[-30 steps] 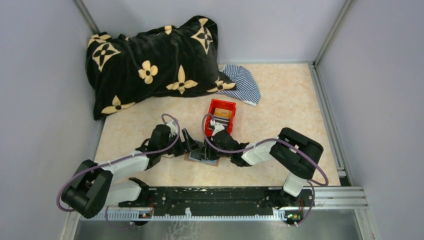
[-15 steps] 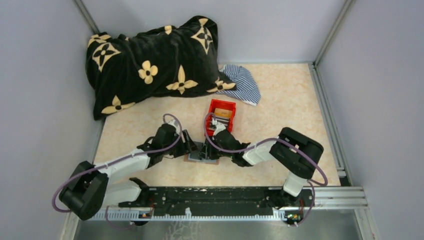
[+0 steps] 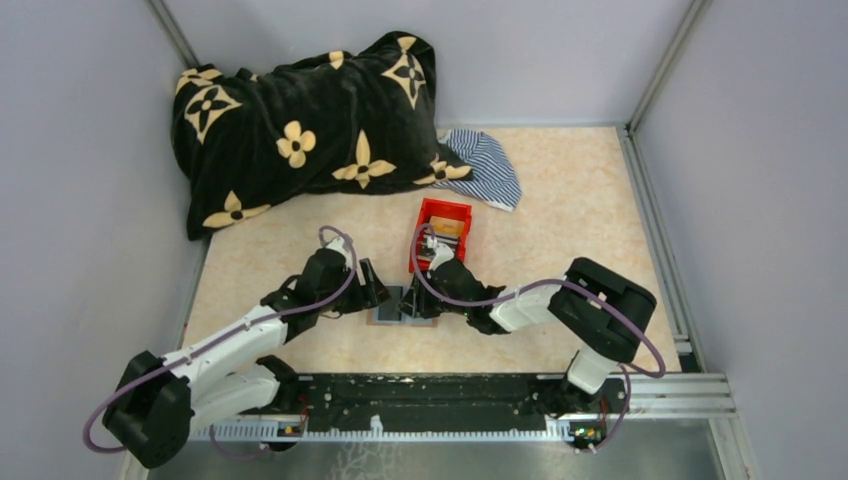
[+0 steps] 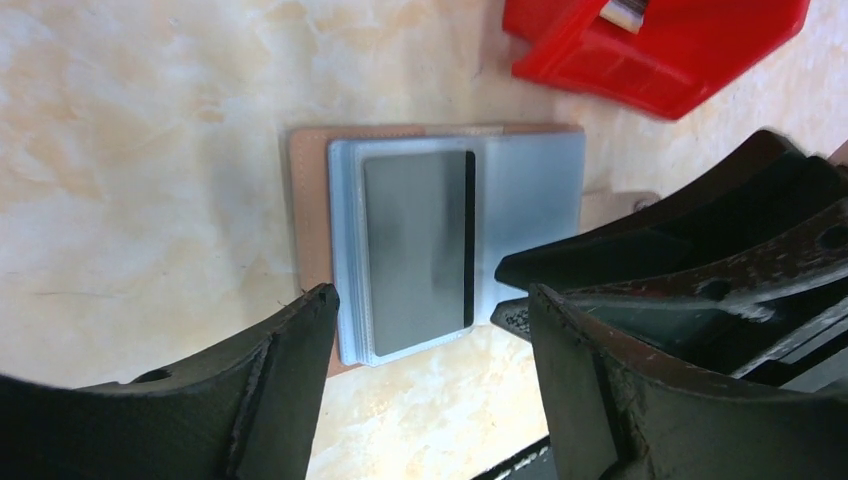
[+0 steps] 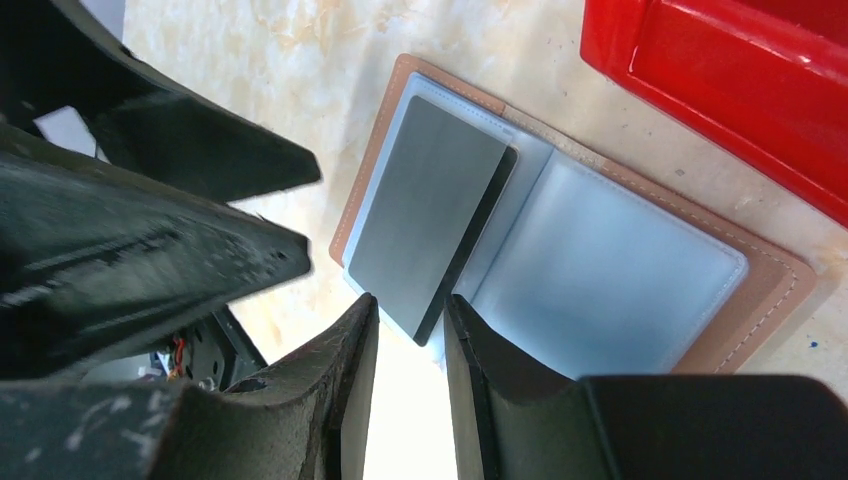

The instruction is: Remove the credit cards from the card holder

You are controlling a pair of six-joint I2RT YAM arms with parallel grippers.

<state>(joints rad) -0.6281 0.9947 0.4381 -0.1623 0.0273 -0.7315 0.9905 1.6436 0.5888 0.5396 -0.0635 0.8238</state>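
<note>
The card holder (image 3: 402, 306) lies open and flat on the table between my two grippers, brown border round grey-blue panels (image 5: 610, 260). A grey credit card (image 4: 415, 250) with a dark stripe sits in its one pocket panel, also seen in the right wrist view (image 5: 430, 220). My left gripper (image 4: 432, 300) hovers open and wide over the holder's left end, holding nothing. My right gripper (image 5: 411, 302) stands open with a narrow gap, its fingertips either side of the card's lower corner. Its fingers (image 4: 640, 250) cover part of the holder's other panel in the left wrist view.
A red plastic bin (image 3: 443, 232) stands just behind the holder, close to the right gripper. A black flowered blanket (image 3: 300, 120) and a striped cloth (image 3: 485, 165) lie at the back. Grey walls close in on both sides.
The left gripper has drawn back a little to the left, away from the holder. The right gripper's jaws have narrowed slightly at the card's corner. The holder has not moved.
</note>
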